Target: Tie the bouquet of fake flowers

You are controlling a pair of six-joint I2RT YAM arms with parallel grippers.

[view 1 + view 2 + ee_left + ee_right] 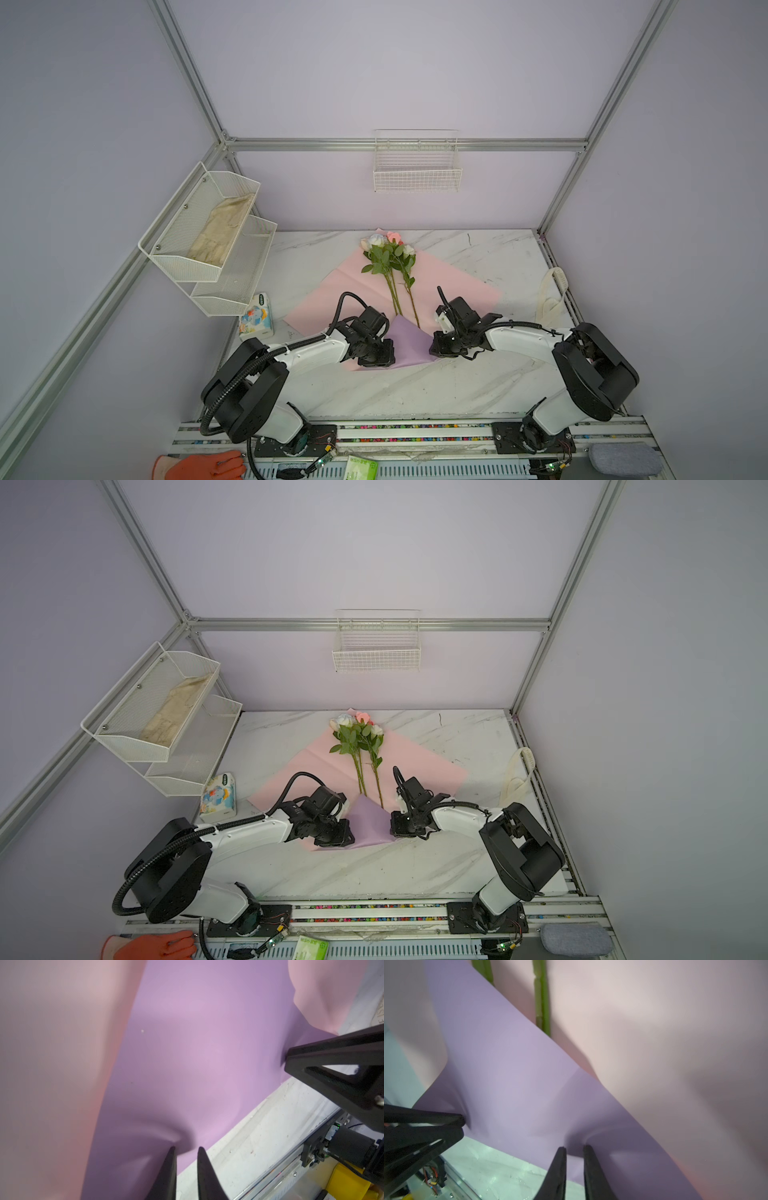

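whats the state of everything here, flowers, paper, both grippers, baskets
bouquet of fake flowers: untied, lying loose on the paper
paper sheet: spread pink side up, near corner folded up over the stem ends, lilac side showing
left gripper: part open, at the paper sheet's folded corner
right gripper: part open, at the same corner
wire basket: empty
mesh shelf: upper tier holds a cloth, lower looks empty
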